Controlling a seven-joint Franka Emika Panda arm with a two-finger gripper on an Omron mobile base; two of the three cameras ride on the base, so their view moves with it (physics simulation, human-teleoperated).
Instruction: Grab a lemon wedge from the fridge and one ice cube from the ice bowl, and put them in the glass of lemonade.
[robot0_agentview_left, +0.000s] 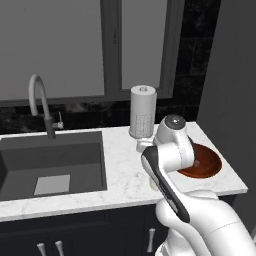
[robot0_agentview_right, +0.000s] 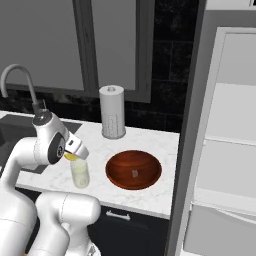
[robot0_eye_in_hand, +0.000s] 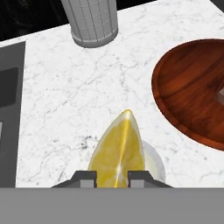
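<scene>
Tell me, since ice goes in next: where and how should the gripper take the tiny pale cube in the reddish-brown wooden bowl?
Judging by its pose, come straight down from above and pinch two opposite faces of the tiny pale cube: it lies alone near the middle of the shallow reddish-brown wooden bowl, whose rim blocks sideways approaches.

1. In the left base view the arm's own links hid the far left part of the ice bowl (robot0_agentview_left: 212, 161).
2. The lemon wedge (robot0_eye_in_hand: 118, 151) covered most of the glass of lemonade (robot0_eye_in_hand: 154, 162) in the hand view, leaving a sliver of rim.
3. The hand view's right edge cut off the ice cube (robot0_eye_in_hand: 221, 94).
4. The fridge (robot0_agentview_right: 227, 145) ran past the right base view's right edge.
</scene>
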